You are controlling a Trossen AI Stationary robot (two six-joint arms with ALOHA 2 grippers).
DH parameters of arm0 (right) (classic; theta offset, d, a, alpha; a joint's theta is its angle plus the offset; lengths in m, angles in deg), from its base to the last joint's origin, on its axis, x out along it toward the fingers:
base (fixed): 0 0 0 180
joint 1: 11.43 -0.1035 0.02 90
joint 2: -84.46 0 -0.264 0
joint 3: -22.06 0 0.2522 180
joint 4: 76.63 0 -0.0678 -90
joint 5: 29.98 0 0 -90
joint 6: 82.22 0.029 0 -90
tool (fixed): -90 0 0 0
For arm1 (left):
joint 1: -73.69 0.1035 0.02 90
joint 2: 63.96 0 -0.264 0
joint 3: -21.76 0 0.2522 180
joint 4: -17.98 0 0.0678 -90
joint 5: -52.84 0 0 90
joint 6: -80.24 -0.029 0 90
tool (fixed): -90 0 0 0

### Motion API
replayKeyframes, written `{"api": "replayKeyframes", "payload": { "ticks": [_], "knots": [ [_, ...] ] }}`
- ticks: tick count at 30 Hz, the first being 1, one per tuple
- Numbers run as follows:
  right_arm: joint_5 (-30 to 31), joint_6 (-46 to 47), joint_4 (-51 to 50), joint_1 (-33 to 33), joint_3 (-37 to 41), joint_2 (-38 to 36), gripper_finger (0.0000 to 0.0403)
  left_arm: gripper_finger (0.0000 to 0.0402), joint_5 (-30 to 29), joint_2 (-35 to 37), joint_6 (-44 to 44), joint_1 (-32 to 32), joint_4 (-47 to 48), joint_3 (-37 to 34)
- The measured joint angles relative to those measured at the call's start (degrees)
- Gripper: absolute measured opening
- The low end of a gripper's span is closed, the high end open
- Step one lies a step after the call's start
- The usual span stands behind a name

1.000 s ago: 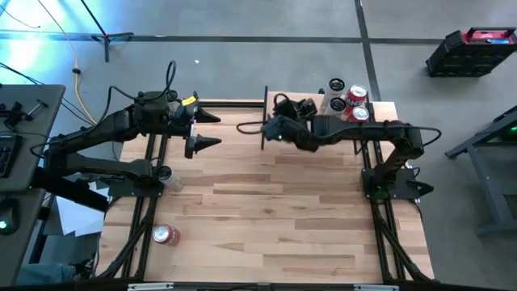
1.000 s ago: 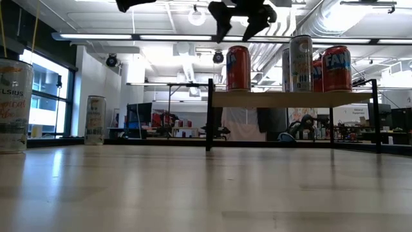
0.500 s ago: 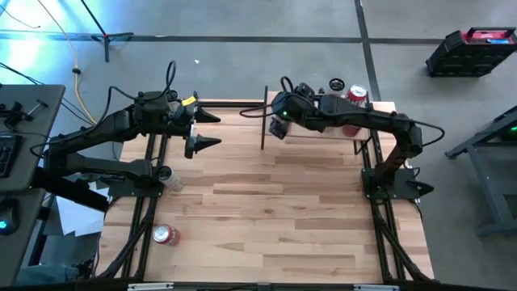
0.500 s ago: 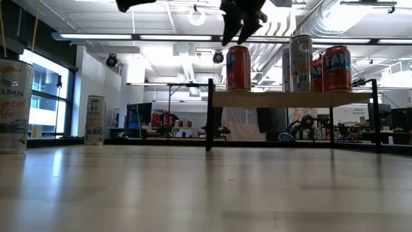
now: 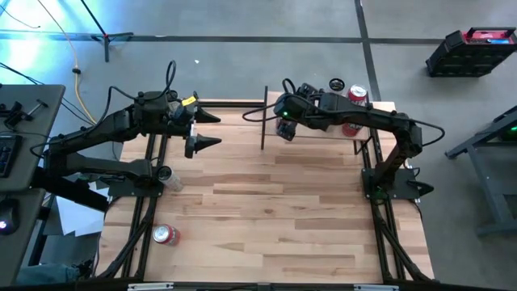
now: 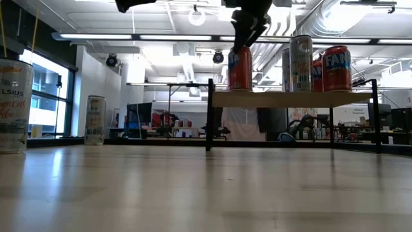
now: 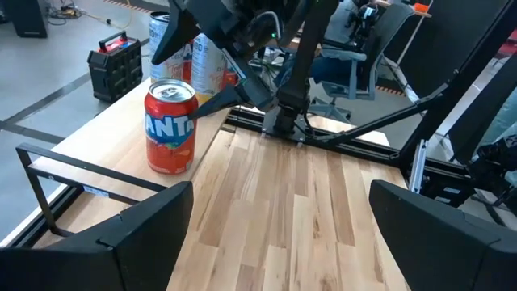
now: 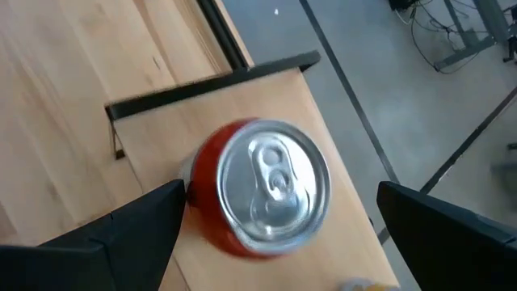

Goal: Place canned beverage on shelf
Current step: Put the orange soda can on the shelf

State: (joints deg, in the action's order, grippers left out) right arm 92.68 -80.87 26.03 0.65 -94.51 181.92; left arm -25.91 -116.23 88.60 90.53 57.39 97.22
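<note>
Can [image 8: 262, 186] top fills right wrist view; low view [image 6: 239, 67] shows it upright.

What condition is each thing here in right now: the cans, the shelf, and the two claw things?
Fanta can: upright on the shelf, free.
Shelf: holds several upright cans.
Right tool: open, just above the Fanta can.
Left tool: open, empty, waiting over the table.
Tall can: upright on the table.
Red can: on the table, unopened.
</note>
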Motion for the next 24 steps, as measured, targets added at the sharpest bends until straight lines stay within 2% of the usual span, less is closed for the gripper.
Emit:
{"api": "replayKeyframes", "payload": {
  "ticks": [11,14,19,24],
  "knots": [
    [3.93,0.15,-5.13,0.39,0.0,-2.35,0.0394,0.0365,0.03,0.0,0.07,-0.02,0.05,-0.01],
    [3.26,-0.96,-1.62,-0.17,0.0,-2.37,0.0394,0.0365,0.03,0.0,0.07,0.0,0.04,-0.01],
    [-1.12,-7.33,8.5,0.01,0.0,-1.47,0.0394,0.0365,0.02,0.0,1.16,0.0,0.02,-0.01],
    [-1.35,-9.32,7.52,1.68,0.02,0.36,0.0394,0.0365,0.04,0.0,3.56,0.0,0.04,-0.01]
  ]
}}
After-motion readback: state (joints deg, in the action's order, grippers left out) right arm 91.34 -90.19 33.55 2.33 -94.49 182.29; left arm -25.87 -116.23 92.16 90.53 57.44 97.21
